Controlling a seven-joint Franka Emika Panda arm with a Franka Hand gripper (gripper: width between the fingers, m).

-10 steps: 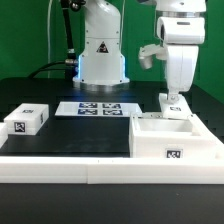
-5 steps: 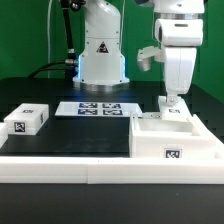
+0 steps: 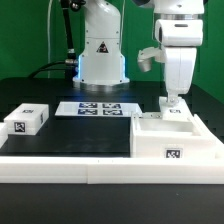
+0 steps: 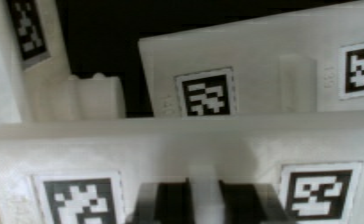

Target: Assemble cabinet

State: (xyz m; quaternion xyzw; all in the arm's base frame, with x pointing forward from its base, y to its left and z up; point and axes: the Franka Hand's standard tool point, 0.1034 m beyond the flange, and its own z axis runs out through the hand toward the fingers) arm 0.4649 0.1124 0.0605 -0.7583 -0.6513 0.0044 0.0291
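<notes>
Exterior view, pincer: the gripper point(image 3: 174, 101) points straight down, tips gripping a separate tagged white block, just behind the cabinet's opening.
Wrist view: blurred white surfaces and square tags point(image 4: 205, 96).
Cabinet: on the exterior view's right, just behind the long white rail point(image 3: 70, 168).
Farther out: marker board point(image 3: 98, 108) nearby; a loose tagged block point(image 3: 28, 120) well apart on the exterior view's left.
Doing it well: probably seating the held block there — descend plumb, centred over the cabinet's opening, slowly.
</notes>
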